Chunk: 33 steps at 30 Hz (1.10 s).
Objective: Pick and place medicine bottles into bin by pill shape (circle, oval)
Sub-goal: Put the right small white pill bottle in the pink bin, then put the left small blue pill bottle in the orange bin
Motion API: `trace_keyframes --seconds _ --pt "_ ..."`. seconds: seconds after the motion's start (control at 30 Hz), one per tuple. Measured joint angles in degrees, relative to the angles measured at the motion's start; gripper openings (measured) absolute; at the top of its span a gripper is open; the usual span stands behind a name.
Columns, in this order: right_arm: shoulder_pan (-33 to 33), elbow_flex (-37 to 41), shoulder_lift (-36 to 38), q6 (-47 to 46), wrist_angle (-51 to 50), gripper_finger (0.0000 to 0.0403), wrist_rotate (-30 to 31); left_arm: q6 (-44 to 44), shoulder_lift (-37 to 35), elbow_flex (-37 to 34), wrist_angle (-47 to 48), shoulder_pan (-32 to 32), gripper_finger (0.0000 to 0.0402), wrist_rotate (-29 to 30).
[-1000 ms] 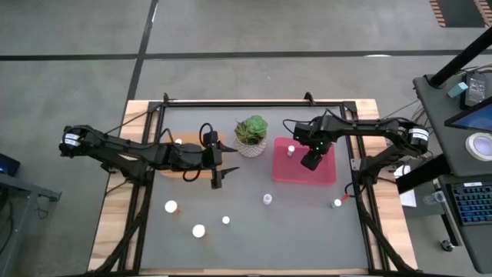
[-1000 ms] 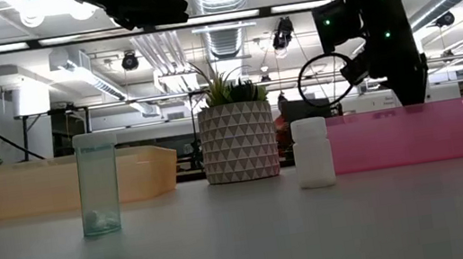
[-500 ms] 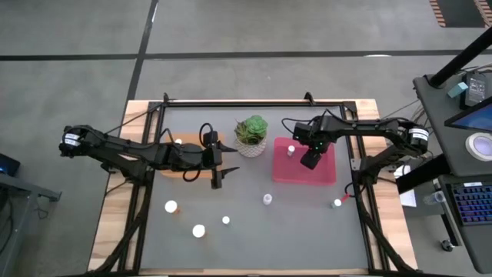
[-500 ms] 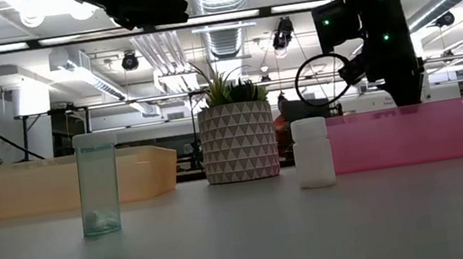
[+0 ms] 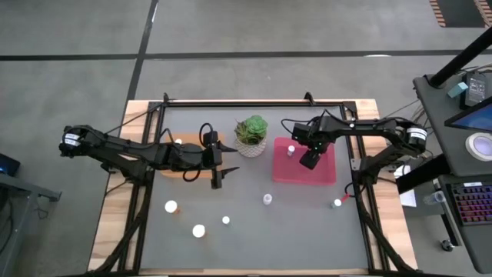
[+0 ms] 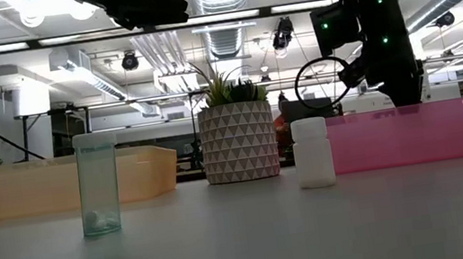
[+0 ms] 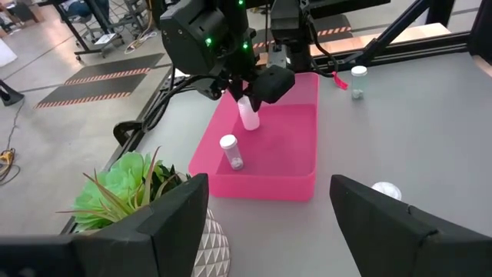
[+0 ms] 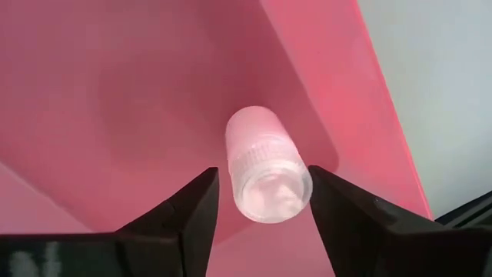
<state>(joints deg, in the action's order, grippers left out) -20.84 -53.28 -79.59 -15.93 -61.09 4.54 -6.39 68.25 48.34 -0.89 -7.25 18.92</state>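
Observation:
My right gripper (image 5: 307, 159) hangs over the pink-red tray (image 5: 323, 175), opened around a slim white bottle (image 8: 265, 165); this also shows in the left wrist view (image 7: 247, 114). Another white-capped bottle (image 5: 290, 150) stands on its base in that tray. My left gripper (image 5: 217, 175) is open and empty, above the table between the orange tray (image 5: 173, 158) and the plant. One bottle (image 5: 178, 141) stands in the orange tray. Several bottles stand on the table: (image 5: 171, 206), (image 5: 198, 230), (image 5: 225, 220), (image 5: 267, 199), (image 5: 337, 203). My right gripper's two fingers have opened on either side of the slim white bottle, near the end that faces the wrist. The fingers point down, slanting. The bottle stands between them (image 7: 250, 119) on the tray floor.
A green potted plant in a patterned white pot (image 5: 250, 135) stands between the two trays at the far side. In the low view a clear bottle (image 6: 98, 185) and a white bottle (image 6: 312, 153) stand in front of the trays. The table's near half holds only scattered bottles.
My right gripper has drifted a little toward the table's left over the pink-red tray, and has let go of the slim bottle.

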Motion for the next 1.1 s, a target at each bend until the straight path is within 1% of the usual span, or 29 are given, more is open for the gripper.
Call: trace_keyframes --seconds 0.2,0.47,0.6,0.7,0.8,0.93,1.1 --pt "0.0 -3.1 1.1 -0.1 -2.4 0.0198 0.0 0.0 0.0 0.0 -0.1 0.0 0.0257 0.0" --pt "0.6 -11.0 2.5 -1.6 -8.9 0.0194 0.2 0.5 0.0 0.0 -0.1 -0.1 0.0257 0.0" --pt "2.6 -13.7 5.6 -3.3 -8.9 0.0194 0.2 2.5 0.0 0.0 0.0 -0.1 0.0257 0.0" --pt "5.3 -14.2 8.9 -4.3 -7.6 0.0194 0.4 3.9 0.0 0.0 0.3 -0.2 0.0257 0.0" --pt "9.7 -12.8 13.5 -6.1 -2.2 0.0194 2.8 4.6 0.0 0.0 0.2 -0.3 0.0257 -0.3" --pt "17.3 -8.4 20.0 -6.6 9.3 0.0194 9.4 6.1 0.0 0.0 0.1 -0.4 0.0257 -0.4" --pt "26.2 -1.0 27.3 -2.5 24.9 0.0194 16.7 9.4 0.0 0.0 0.0 -0.6 0.0257 -0.6"
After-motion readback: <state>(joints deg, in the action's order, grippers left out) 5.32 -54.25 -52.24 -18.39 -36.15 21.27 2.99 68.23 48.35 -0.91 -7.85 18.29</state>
